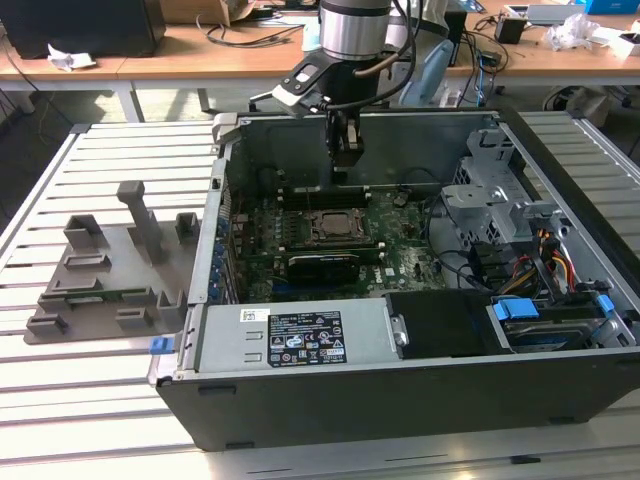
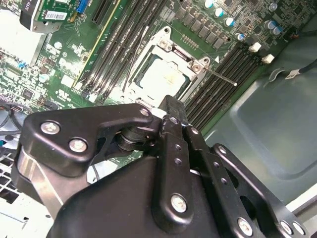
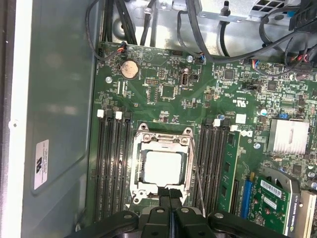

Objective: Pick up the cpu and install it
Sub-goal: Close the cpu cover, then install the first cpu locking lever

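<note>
Slatted table (image 1: 100, 400), cpu (image 3: 163, 167) in motherboard socket (image 3: 161, 135), closed pincer (image 3: 170, 192) above

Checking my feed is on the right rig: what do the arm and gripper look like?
The arm is a silver-grey cylinder with black cables alongside. The gripper is black, with jointed links, silver screws and slim fingers.

The cpu (image 3: 165, 167) has a pale, satin metal top. The socket frame (image 3: 140, 148) is bare silvery metal. The gripper (image 3: 171, 192) is matt black with shiny screw heads (image 2: 78, 145) — the case wall (image 3: 59, 99) is smooth grey sheet metal, the holder blocks (image 1: 143, 220) matt grey plastic.
</note>
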Robot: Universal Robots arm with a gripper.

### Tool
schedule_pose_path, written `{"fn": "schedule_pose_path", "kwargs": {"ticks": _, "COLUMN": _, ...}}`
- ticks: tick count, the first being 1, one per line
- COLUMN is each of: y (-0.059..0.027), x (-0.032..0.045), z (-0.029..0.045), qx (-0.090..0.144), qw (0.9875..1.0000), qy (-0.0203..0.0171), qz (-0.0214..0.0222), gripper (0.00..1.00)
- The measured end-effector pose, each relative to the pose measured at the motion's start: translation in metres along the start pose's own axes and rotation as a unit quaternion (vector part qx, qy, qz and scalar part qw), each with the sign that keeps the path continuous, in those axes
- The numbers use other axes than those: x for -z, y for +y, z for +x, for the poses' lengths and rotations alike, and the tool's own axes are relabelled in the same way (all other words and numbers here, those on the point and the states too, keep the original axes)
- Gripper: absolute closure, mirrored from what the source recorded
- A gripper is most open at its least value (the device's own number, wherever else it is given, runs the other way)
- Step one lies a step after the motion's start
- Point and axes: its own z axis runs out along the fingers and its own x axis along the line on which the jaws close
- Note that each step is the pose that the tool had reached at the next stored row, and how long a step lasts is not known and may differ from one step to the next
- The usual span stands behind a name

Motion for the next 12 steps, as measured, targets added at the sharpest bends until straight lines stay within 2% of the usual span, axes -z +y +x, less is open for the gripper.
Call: {"fn": "schedule_pose_path", "kwargs": {"ticks": 12, "y": 0.0001, "x": 0.0, "z": 0.0, "qx": 0.006, "qw": 1.0, "qy": 0.0013, "qz": -0.0005, "gripper": 0.89}}
